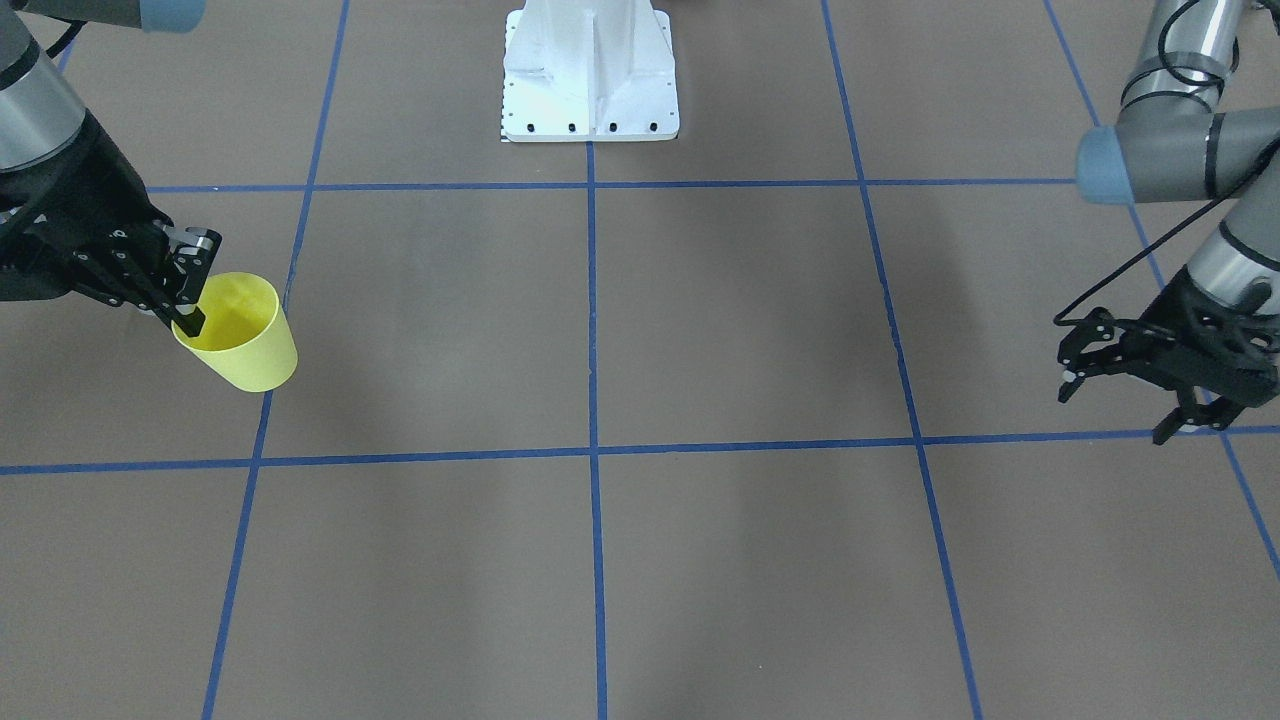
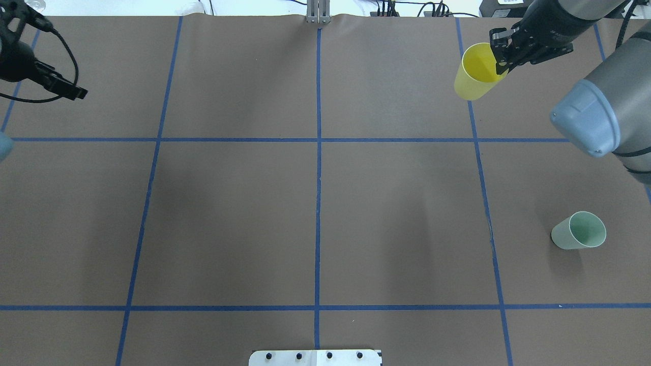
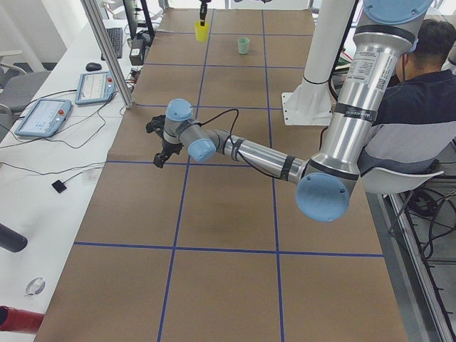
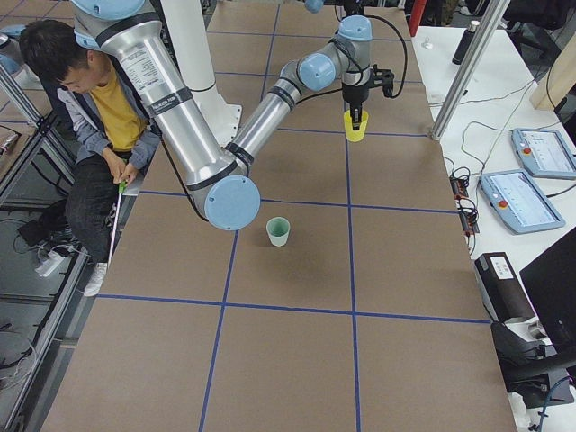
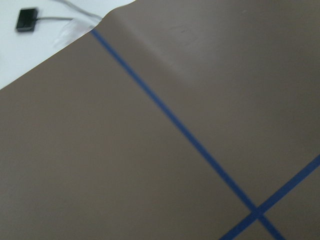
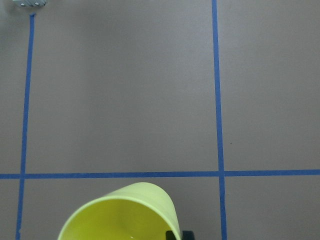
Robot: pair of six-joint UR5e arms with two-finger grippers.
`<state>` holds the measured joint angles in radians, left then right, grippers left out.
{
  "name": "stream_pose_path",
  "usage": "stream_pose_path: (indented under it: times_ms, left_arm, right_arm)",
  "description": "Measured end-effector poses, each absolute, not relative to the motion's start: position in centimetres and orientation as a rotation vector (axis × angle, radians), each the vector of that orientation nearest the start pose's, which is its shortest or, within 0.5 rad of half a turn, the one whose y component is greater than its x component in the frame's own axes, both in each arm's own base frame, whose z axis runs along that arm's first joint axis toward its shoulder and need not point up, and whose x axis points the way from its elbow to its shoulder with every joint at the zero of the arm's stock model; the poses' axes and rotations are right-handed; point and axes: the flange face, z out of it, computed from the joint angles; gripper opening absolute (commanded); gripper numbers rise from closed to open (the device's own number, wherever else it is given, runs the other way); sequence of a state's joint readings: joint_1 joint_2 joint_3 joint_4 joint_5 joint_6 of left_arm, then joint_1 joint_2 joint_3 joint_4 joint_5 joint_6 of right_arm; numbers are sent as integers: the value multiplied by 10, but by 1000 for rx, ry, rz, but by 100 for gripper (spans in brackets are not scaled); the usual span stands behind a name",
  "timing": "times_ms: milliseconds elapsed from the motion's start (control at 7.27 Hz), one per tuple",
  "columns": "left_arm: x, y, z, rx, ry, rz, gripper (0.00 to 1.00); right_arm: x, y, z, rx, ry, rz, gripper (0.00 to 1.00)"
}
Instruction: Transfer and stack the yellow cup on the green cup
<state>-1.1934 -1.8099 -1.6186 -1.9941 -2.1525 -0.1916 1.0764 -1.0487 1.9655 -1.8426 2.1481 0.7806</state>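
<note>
The yellow cup (image 2: 474, 73) is at the far right of the table, tilted. My right gripper (image 2: 501, 62) is shut on its rim, one finger inside and one outside. It also shows in the front view (image 1: 243, 338) with the right gripper (image 1: 190, 312), in the right wrist view (image 6: 120, 215), and in the right side view (image 4: 355, 126). Its base is well clear of the table. The green cup (image 2: 580, 231) stands upright and alone, nearer the robot on the right side (image 4: 279, 231). My left gripper (image 1: 1115, 412) is open and empty, above the far left of the table.
The white robot base (image 1: 590, 80) stands at the near middle edge. Blue tape lines (image 2: 318, 178) divide the brown table into squares. A seated person (image 4: 90, 108) is beside the base. Tablets (image 4: 531, 193) and cables lie past the table's far edge.
</note>
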Motion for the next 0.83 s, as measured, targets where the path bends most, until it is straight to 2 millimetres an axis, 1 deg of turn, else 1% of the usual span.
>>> stream_pose_path:
  times_ms: [138,275,412,550,688,825]
  left_arm:
    - [108,-586,482,440,692,335,100]
    - [65,-572,513,389,652,313,100]
    - [25,-557,541,357,622,299,100]
    - [-6,-543,562,334,599,311,100]
    - [-24,-531,581,291,584,327,100]
    - [-33,-520,594,234,580,324,100]
  right_arm:
    - [-193,-543,233,181,-822,62,0]
    - [-173,-535,247,186,-827,35,0]
    - [-151,-523,269,189,-825,-9,0]
    - [-134,-505,297,189,-814,-72,0]
    - [-122,-485,326,177,-804,-130,0]
    - [-113,-466,353,156,-800,-173,0]
